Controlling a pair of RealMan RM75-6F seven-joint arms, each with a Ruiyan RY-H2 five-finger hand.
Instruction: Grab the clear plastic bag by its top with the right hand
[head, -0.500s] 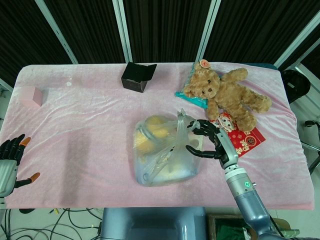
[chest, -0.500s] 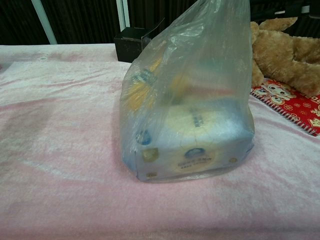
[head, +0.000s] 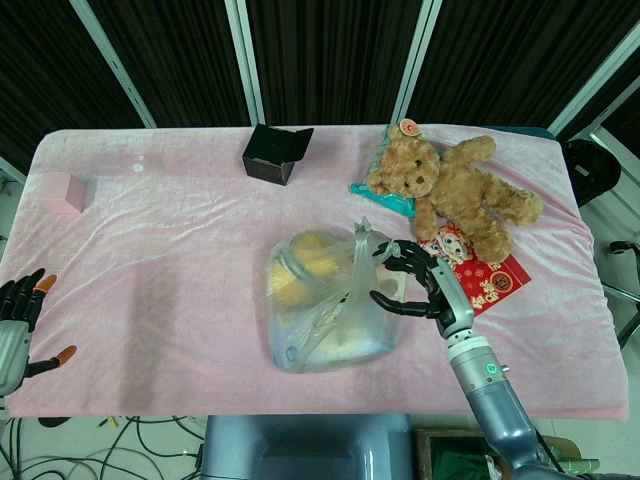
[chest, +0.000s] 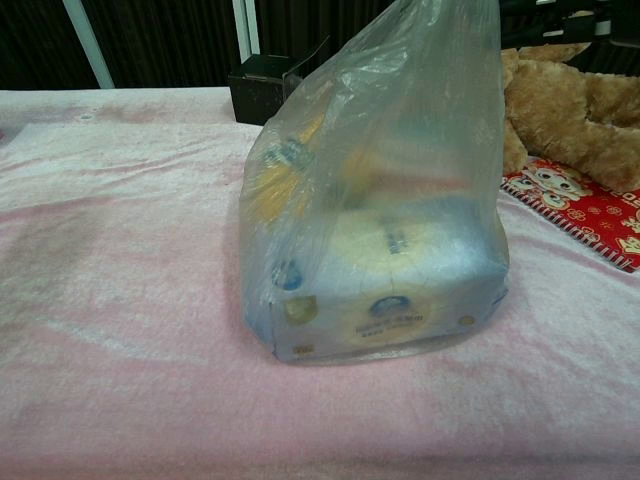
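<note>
The clear plastic bag (head: 325, 305) stands at the table's middle front, holding a white box and yellow items; in the chest view the bag (chest: 375, 200) fills the centre and its top runs out of frame. Its bunched top (head: 362, 238) points up and to the right. My right hand (head: 410, 280) is right beside that top on its right side, fingers (head: 393, 250) and thumb spread apart, curving toward the plastic without pinching it. My left hand (head: 15, 325) hangs open at the table's front left edge, far from the bag.
A brown teddy bear (head: 455, 185) lies at the back right on a teal packet, with a red booklet (head: 480, 270) just right of my right hand. A black box (head: 275, 155) sits behind the bag. A pink block (head: 62, 192) is at the far left.
My left hand has stayed in place at the table edge. The right hand and the bag have hardly moved.
</note>
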